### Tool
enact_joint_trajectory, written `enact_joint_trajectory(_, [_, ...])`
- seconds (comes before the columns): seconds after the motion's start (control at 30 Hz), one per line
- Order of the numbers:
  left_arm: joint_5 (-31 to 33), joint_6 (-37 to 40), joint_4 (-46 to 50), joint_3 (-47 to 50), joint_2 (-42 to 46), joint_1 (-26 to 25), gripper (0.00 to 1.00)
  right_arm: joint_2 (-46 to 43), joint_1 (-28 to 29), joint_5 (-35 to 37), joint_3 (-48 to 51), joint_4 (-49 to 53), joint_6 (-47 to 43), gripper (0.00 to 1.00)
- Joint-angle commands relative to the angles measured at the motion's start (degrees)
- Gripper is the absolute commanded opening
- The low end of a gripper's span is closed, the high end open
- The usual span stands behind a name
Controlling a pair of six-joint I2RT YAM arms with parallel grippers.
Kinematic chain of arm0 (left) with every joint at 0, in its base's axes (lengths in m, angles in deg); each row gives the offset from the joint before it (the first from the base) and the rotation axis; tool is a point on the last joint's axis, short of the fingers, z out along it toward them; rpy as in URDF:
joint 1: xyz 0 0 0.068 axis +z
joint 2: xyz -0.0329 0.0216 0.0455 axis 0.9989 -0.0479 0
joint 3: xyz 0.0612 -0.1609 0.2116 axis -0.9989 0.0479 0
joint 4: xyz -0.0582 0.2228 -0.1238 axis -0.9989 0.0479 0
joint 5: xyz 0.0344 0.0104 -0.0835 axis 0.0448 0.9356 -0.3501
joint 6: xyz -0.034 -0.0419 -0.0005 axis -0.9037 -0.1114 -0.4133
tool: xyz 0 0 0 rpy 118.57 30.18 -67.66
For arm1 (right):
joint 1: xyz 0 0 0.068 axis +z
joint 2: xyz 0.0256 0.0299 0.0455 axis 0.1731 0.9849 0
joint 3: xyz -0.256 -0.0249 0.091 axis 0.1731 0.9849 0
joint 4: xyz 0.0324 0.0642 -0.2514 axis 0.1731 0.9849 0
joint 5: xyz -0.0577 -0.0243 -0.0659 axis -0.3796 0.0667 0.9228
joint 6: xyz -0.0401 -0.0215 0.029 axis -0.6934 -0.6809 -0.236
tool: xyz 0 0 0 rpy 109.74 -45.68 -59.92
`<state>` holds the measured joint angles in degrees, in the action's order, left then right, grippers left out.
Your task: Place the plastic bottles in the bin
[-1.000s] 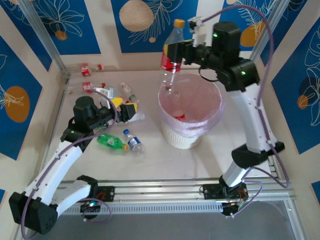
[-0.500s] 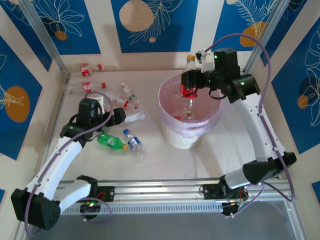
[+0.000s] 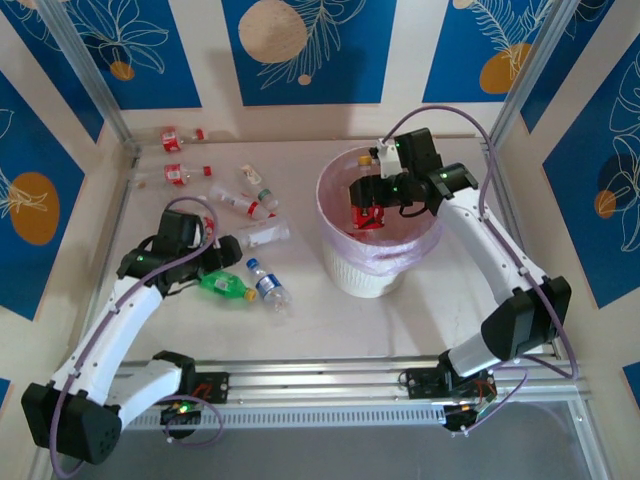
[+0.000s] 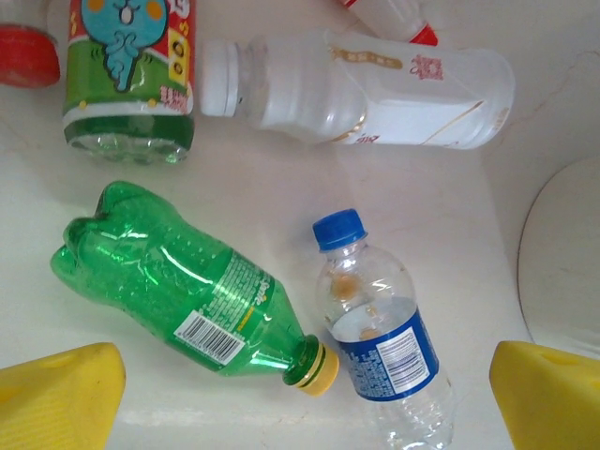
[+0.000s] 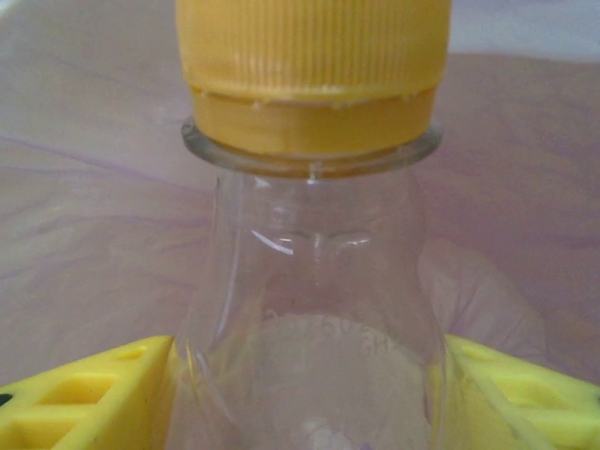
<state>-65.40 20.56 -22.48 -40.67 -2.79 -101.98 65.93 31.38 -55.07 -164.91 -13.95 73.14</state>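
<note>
Our right gripper [image 3: 372, 192] clasped a yellow-capped bottle [image 5: 314, 262] low inside the bin [image 3: 345, 270], where we risked snagging its pink liner [image 3: 420, 225] on withdrawal, while our left gripper [image 4: 307, 398] gaped above the green bottle [image 4: 178, 291] and blue-capped bottle [image 4: 380, 328] at near left.

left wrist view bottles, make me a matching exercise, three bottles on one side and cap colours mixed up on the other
Bottles:
1. green bottle
2. blue-label bottle
3. milky white bottle

Cap colours:
a. white
b. yellow
c. blue

Pairs: 1-b, 2-c, 3-a
</note>
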Motion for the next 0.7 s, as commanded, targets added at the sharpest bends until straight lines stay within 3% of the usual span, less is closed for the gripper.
enact_joint_trajectory(0.0, [-1.93,-3.88,0.32,2.54,0.72,1.17,0.99,1.14,0.46,-1.34,1.31,-2.82,0.13,0.65])
enact_joint_trajectory(0.33, [-3.12,-8.37,-2.9,7.46,-0.81,2.48,1.0,4.15,0.69,-1.8,5.21,-6.57,-1.66,0.74])
enact_joint_trajectory(0.67, [-2.81,-12.22,-6.33,11.18,-2.46,3.42,1.0,3.6,0.46,-1.16,6.17,-8.75,-2.85,0.95])
